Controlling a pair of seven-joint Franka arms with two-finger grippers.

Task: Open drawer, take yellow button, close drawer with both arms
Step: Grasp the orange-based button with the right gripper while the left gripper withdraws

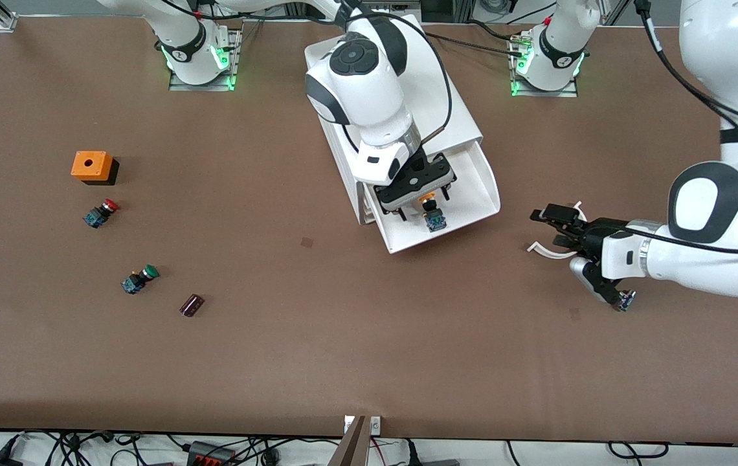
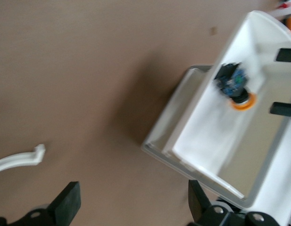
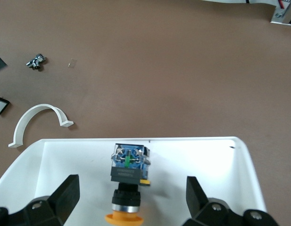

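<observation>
The white cabinet (image 1: 453,116) stands at the table's middle, near the bases. Its drawer (image 1: 482,194) is pulled open toward the front camera. The orange-yellow-capped button (image 1: 434,217) lies on its side in the drawer. My right gripper (image 1: 417,194) is open just above it, one finger on each side, not touching it. In the right wrist view the button (image 3: 128,172) lies between the fingers (image 3: 65,193) inside the drawer (image 3: 251,165). My left gripper (image 1: 547,228) is open and empty over the table beside the drawer, toward the left arm's end. The left wrist view shows the drawer (image 2: 202,146) and the button (image 2: 236,85).
An orange box (image 1: 92,166), a red-capped button (image 1: 101,213), a green-capped button (image 1: 139,279) and a small dark part (image 1: 191,305) lie toward the right arm's end. A white curved strip (image 1: 553,251) lies under the left gripper, with a small metal part (image 1: 626,299) nearby.
</observation>
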